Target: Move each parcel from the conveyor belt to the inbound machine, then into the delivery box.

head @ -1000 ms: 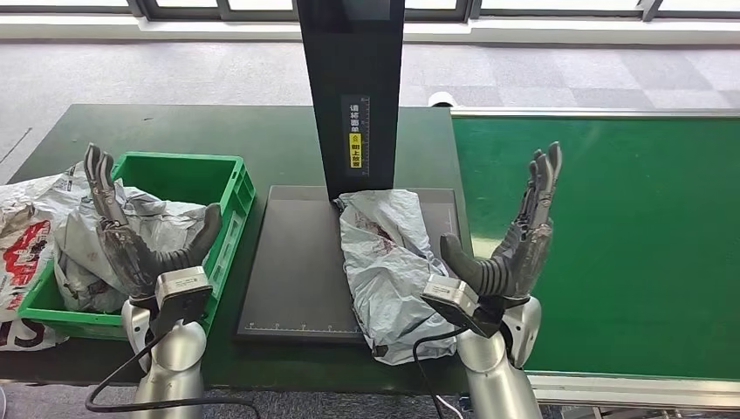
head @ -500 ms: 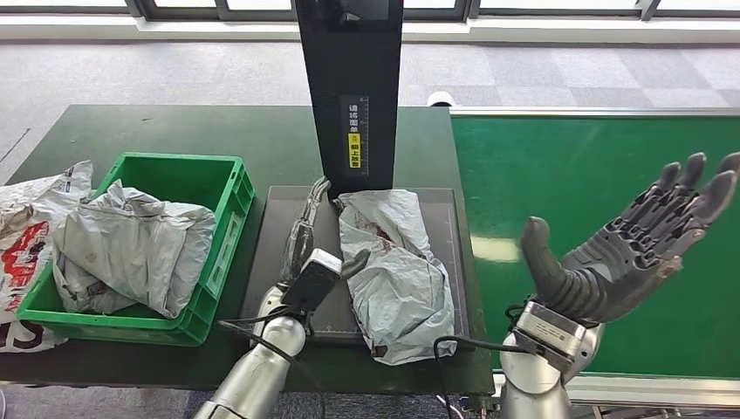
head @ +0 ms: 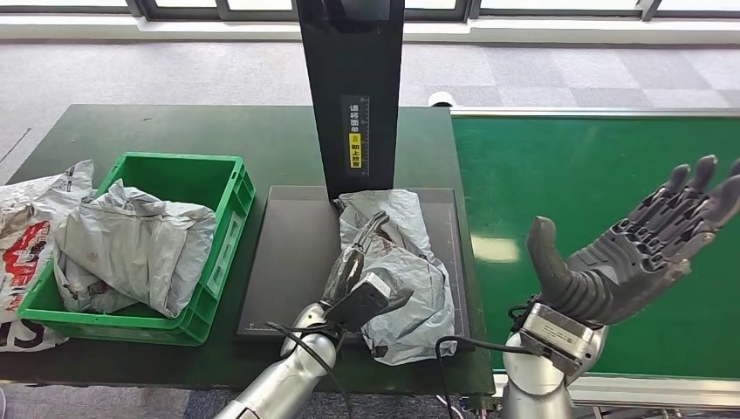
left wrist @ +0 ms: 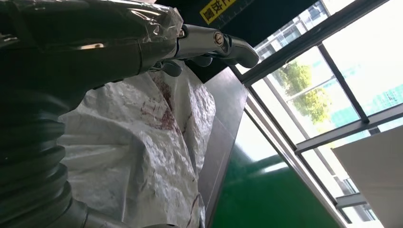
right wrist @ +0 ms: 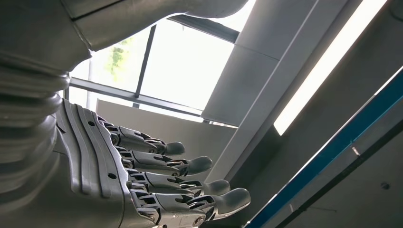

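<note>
Reaching left hand (head: pixel 362 275) onto grey parcel (head: pixel 397 279) now, grip unclear; right hand (head: pixel 628 253) lifted away, spread, empty.

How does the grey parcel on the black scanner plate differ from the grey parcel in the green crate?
The parcel on the plate lies stretched out lengthwise, with the left hand on it; the parcel in the crate is bunched up and untouched. The first lies on the flat black plate; the second spills over the green crate rim. Both are crumpled grey plastic bags.
</note>
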### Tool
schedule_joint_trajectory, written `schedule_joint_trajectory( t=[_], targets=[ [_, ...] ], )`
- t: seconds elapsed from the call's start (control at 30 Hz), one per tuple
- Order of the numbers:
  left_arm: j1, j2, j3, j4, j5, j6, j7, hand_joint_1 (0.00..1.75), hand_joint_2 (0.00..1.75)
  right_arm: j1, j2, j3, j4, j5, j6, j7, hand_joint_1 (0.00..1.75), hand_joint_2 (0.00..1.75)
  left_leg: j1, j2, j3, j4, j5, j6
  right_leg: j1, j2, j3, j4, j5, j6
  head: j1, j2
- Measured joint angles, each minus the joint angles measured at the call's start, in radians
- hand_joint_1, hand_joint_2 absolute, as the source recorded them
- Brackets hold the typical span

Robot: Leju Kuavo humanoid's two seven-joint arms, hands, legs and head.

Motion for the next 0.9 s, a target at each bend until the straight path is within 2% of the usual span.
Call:
schedule_joint_trajectory(
  t=[0.17,0.57,0.9],
  targets=[
    [-0.012,0.000,-0.040,0.033,-0.008,0.013,0.018,0.00,1.75,0.000,0.000,0.000,0.000,0.001,0.000,0.000,0.00,1.75,0.000,0.000,0.000,0.000,0.000,0.000,0.000,0.000,0.000,0.000,0.000,0.000,0.000,0.000],
    [-0.040,0.000,-0.136,0.206,-0.066,0.027,0.178,0.00,1.75,0.006,-0.001,0.000,0.000,0.000,0.000,0.000,0.00,1.75,0.000,0.000,0.000,0.000,0.000,0.000,0.000,0.000,0.000,0.000,0.000,0.000,0.000,0.000],
    [-0.057,0.000,-0.172,0.261,-0.078,0.031,0.205,0.00,1.75,0.006,-0.001,0.000,0.000,0.002,0.000,0.000,0.00,1.75,0.000,0.000,0.000,0.000,0.000,0.000,0.000,0.000,0.000,0.000,0.000,0.000,0.000,0.000]
  ],
)
